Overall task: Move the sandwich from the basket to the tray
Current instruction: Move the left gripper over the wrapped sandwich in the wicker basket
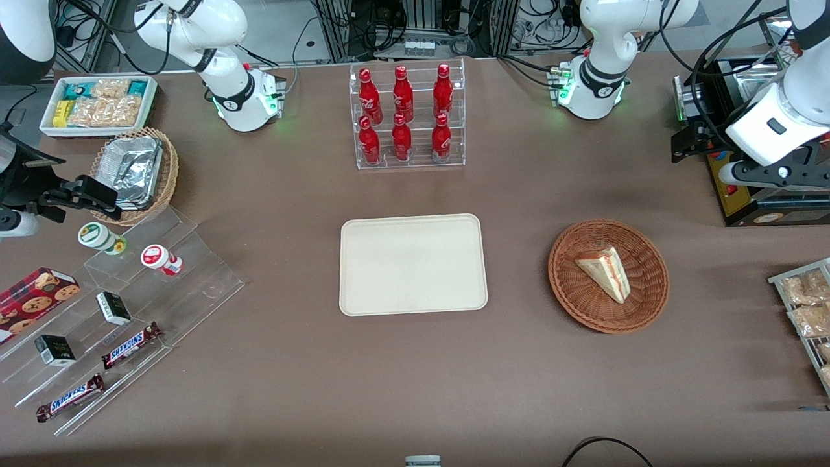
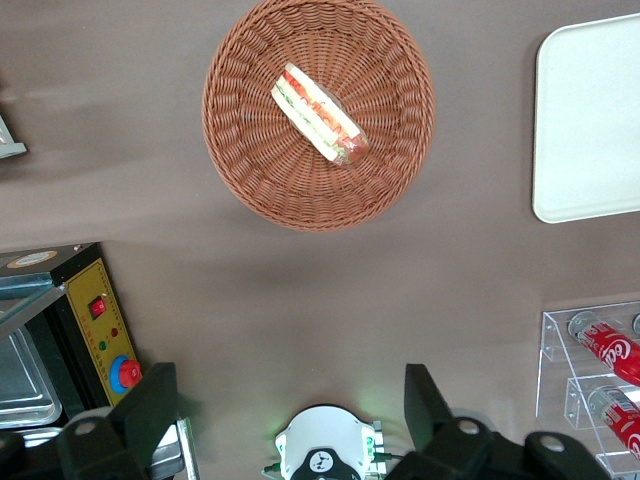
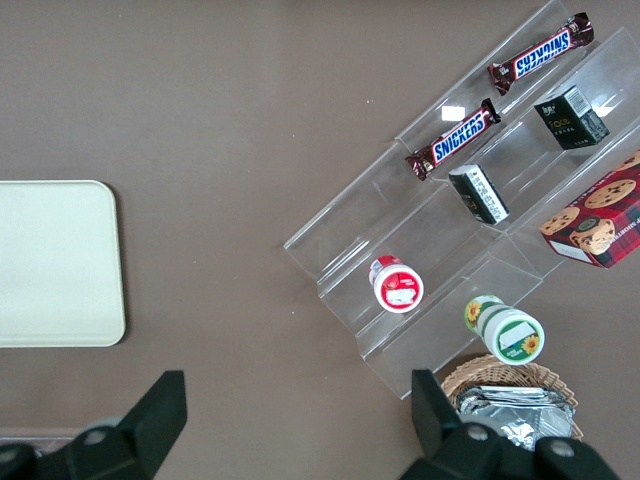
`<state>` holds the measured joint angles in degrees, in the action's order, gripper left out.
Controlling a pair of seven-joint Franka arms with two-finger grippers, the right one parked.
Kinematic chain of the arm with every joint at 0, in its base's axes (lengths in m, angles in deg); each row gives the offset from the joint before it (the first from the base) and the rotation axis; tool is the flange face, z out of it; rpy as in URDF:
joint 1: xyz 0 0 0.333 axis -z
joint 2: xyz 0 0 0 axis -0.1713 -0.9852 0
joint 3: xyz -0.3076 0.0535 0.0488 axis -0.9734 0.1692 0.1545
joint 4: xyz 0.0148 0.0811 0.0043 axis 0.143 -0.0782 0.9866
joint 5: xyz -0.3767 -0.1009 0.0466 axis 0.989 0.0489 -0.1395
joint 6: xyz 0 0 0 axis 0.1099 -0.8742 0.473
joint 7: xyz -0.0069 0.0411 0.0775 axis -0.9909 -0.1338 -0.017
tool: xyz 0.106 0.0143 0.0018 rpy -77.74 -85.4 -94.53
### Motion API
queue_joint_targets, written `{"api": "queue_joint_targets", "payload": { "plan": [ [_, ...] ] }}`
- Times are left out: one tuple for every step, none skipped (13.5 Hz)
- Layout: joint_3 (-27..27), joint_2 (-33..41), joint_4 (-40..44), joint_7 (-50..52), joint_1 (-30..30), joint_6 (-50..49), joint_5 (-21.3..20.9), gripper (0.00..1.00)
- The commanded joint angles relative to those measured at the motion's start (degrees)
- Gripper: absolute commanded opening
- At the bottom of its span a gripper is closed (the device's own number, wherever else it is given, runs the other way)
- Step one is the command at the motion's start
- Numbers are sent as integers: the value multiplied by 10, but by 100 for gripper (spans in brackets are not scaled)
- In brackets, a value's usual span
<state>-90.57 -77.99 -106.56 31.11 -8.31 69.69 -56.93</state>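
The sandwich, a pale wedge with red, orange and green layers, lies in the round reddish-brown basket. The cream tray lies bare at the table's middle, beside the basket toward the parked arm's end. My left gripper hangs high above the table, farther from the front camera than the basket and toward the working arm's end. In the left wrist view its fingers stand wide apart with nothing between them; that view also shows the sandwich, the basket and the tray.
A black box with a yellow panel and red buttons stands near the gripper. A clear rack of red bottles stands farther back than the tray. A rack of snack packets sits at the working arm's end. Acrylic steps with candy bars sit at the parked arm's end.
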Motion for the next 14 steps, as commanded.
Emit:
{"api": "queue_joint_targets", "payload": {
  "plan": [
    [7,17,-16,9,10,10,5,100],
    [7,15,-14,9,9,12,5,100],
    [8,14,-17,8,9,19,4,100],
    [7,12,-26,6,12,30,2,100],
    [6,7,-35,4,13,51,2,100],
    [6,-6,-41,4,13,71,2,100],
    [6,-20,-43,3,13,79,5,100],
    [5,-33,-45,3,13,87,5,100],
    [5,-39,-55,3,13,102,5,100],
    [4,-39,-79,3,13,131,5,100],
    [2,-38,-108,3,13,167,5,100],
    [2,-37,-135,3,13,197,5,100],
    [2,-37,-155,3,13,223,5,100],
    [2,-38,-172,3,13,243,5,100]
  ]
}}
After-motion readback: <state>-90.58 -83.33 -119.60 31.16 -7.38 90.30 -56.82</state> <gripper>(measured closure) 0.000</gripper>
